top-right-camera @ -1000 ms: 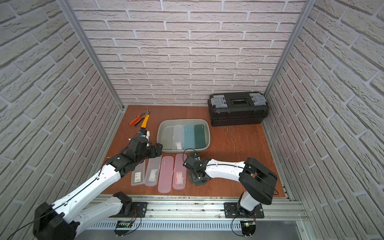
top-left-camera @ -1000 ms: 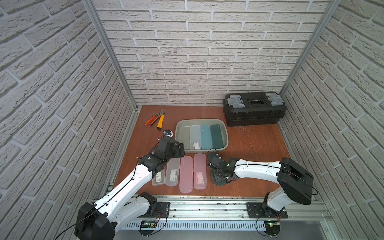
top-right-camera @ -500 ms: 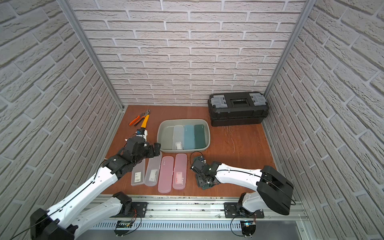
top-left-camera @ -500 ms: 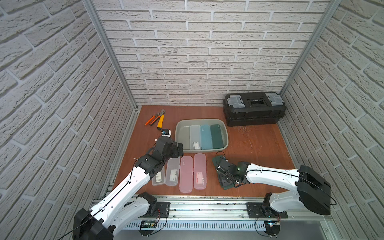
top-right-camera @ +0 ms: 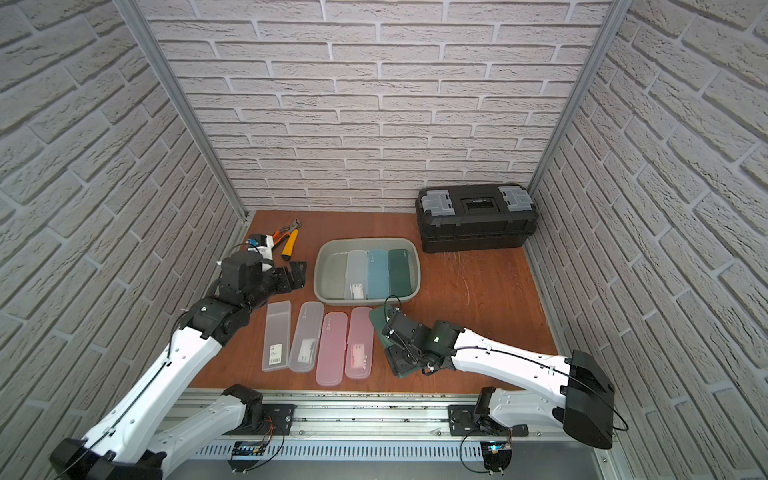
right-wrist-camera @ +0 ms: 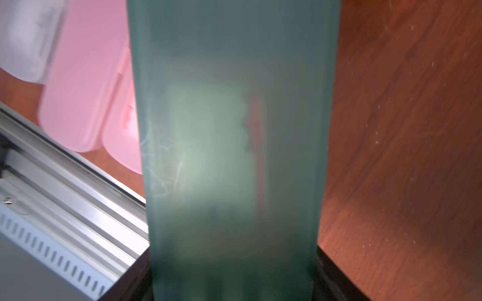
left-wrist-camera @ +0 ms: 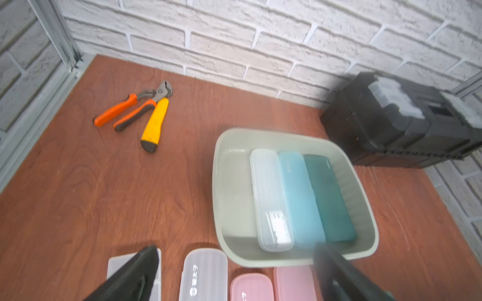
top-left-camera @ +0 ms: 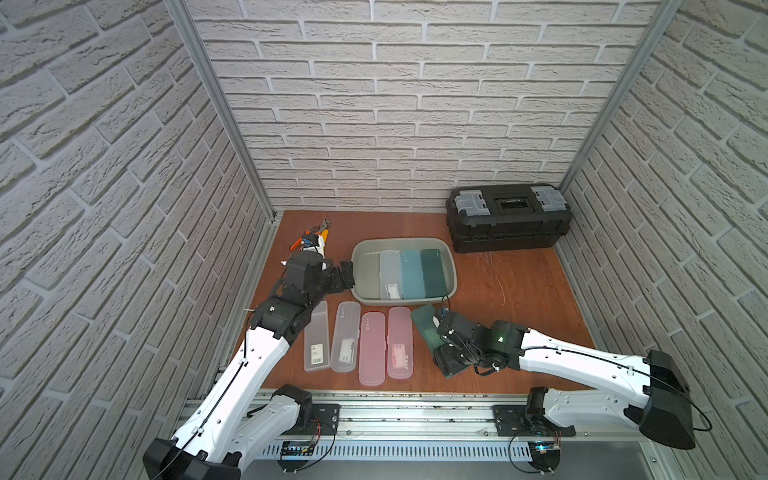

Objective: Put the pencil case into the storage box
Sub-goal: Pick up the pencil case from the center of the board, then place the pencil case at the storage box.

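Now the right gripper (top-left-camera: pixel 444 353) is clamped across the frosted, dark green, round-cornered plastic pencil case (top-left-camera: pixel 423 322). The case is aslant near the front edge of the reddish wooden desk (top-left-camera: pixel 519 291), its far end just short of the shallow, smooth grey-green storage box (top-left-camera: pixel 368 274). The left gripper (top-left-camera: pixel 347 275) hangs spread wide by the box's left wall, bare wood lies open toward the desk's right edge, and since a second ago the right jaws have narrowed while that arm's elbow swung outward.

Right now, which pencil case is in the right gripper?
The dark green case outside the storage box, beside the pink ones; its twin lies inside.
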Available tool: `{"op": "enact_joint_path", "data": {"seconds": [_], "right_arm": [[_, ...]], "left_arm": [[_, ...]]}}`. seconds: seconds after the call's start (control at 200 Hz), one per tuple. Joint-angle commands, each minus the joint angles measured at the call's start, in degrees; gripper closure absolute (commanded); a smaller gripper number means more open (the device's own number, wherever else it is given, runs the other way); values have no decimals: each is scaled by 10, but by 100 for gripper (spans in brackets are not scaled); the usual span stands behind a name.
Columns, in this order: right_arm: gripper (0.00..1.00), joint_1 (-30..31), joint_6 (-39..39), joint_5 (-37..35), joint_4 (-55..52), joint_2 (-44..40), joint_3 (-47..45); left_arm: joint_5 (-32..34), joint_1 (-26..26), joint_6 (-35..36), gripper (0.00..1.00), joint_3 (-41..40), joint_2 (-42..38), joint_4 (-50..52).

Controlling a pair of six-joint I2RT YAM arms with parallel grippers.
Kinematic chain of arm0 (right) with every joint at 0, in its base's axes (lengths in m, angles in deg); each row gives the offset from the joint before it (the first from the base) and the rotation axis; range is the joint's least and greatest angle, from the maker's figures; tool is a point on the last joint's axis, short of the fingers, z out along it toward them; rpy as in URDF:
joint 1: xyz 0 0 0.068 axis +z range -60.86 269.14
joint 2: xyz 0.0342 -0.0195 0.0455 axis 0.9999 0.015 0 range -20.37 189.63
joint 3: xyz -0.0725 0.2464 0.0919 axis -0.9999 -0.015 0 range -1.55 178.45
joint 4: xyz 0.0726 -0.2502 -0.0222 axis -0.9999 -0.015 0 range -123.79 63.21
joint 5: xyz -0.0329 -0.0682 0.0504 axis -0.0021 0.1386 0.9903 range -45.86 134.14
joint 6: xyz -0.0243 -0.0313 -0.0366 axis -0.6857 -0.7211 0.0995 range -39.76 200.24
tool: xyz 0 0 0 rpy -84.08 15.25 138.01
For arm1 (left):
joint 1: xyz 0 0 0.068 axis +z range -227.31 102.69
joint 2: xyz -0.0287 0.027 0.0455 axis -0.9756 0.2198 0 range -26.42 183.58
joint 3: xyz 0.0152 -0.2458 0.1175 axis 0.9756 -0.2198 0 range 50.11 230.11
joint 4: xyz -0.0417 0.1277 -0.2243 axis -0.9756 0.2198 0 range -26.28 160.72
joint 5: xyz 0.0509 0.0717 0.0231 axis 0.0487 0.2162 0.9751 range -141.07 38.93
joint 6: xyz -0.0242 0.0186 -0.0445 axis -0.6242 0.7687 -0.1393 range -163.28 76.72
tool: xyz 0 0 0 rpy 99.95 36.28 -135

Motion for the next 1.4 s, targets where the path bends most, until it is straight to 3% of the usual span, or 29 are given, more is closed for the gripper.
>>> {"op": "enact_joint_path", "data": {"seconds": [0.0,0.13,0.275,0.495,0.68,0.96,1.19,1.3,1.395], "right_arm": [[51,1,-15,-20,47,23,53],[52,-32,-37,-25,62,109,155],[53,-76,-47,8,60,248,305],[57,-93,-41,27,38,440,502],[59,-103,-1,-21,39,536,606],[59,-111,52,-55,40,618,673],[58,-116,72,-74,56,642,680],[51,-119,88,-58,65,653,680],[33,-122,98,-20,80,658,681]], "left_arm": [[-89,50,46,2,61,33,19],[-178,123,55,2,103,91,8],[-212,167,71,1,129,155,-23],[-236,180,85,2,122,216,-71],[-211,181,93,2,22,180,-147],[-195,181,101,2,33,177,-135],[-225,181,91,2,27,177,-149],[-230,178,89,1,28,180,-148],[-227,170,90,1,24,176,-150]]}}
